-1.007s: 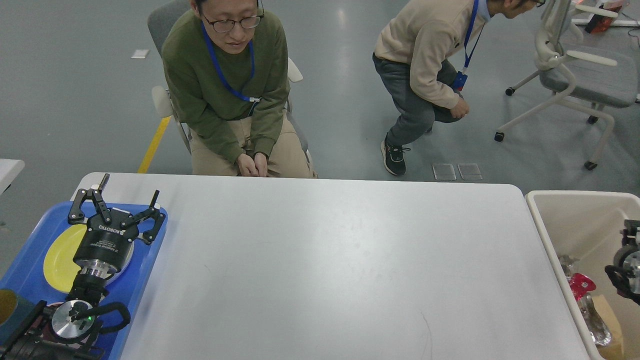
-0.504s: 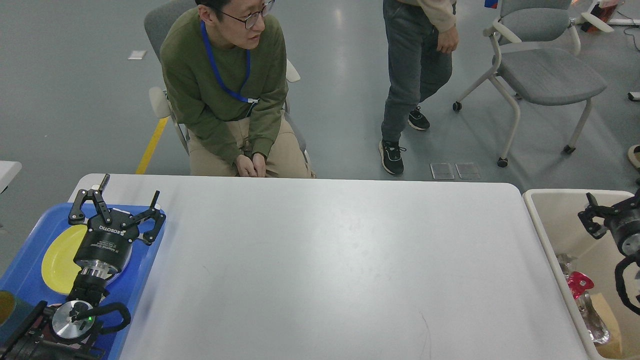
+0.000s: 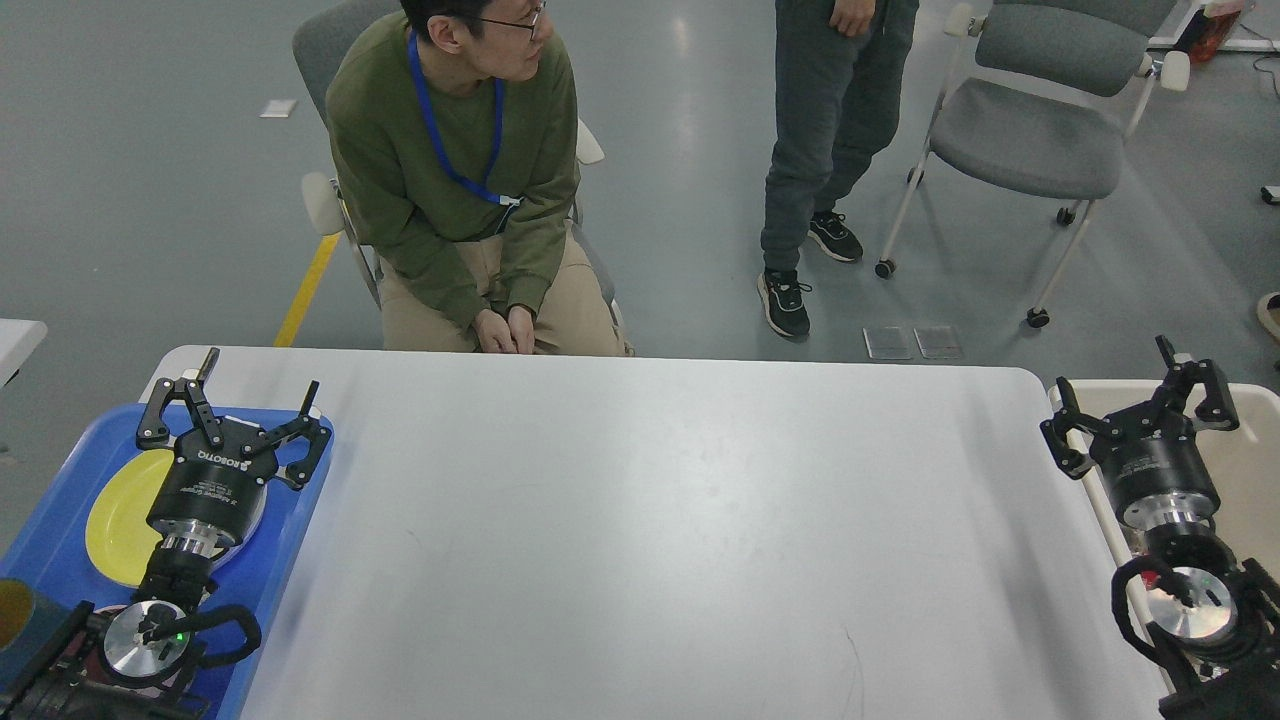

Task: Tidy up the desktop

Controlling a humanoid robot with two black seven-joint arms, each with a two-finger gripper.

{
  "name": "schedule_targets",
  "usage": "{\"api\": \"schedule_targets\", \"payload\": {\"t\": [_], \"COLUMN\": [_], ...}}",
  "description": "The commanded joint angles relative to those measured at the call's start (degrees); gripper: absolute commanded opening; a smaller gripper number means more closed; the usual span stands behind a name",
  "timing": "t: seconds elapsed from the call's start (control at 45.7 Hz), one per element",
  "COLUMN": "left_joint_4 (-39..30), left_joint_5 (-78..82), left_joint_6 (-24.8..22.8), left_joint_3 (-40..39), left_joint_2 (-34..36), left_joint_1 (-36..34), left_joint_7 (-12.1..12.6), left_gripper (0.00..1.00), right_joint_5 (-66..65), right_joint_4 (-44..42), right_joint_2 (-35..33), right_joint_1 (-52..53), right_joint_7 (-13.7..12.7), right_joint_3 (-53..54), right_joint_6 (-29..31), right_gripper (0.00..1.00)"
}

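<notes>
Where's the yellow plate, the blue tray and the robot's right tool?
yellow plate (image 3: 118, 525), head view, on its bare left half.
blue tray (image 3: 285, 560), head view, on its right rim.
right tool (image 3: 1128, 405), head view, midway between its open fingertips.

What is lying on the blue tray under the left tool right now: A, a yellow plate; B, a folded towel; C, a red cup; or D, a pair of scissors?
A: a yellow plate lies flat on the blue tray, partly hidden under the open left tool.
</notes>
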Motion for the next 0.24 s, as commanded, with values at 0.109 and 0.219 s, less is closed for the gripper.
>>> {"api": "schedule_targets", "payload": {"t": [0.109,0.219], "left_joint_4": [0.0,0.0], "left_joint_5": [0.0,0.0], "left_joint_6": [0.0,0.0], "left_joint_3": [0.0,0.0], "left_joint_2": [-0.1,0.0], "left_joint_1": [0.0,0.0], "left_joint_7": [0.0,0.0], "left_gripper": [0.96,0.96], "right_joint_5": [0.8,1.0], "right_joint_4": [0.8,1.0], "right_joint_2": [3.1,4.3], "right_joint_1": [-1.3,-1.6], "right_joint_7": [0.1,0.1], "right_joint_3": [1.4,2.5], "right_joint_6": [0.1,0.1], "right_gripper": [1.00,1.00]}}
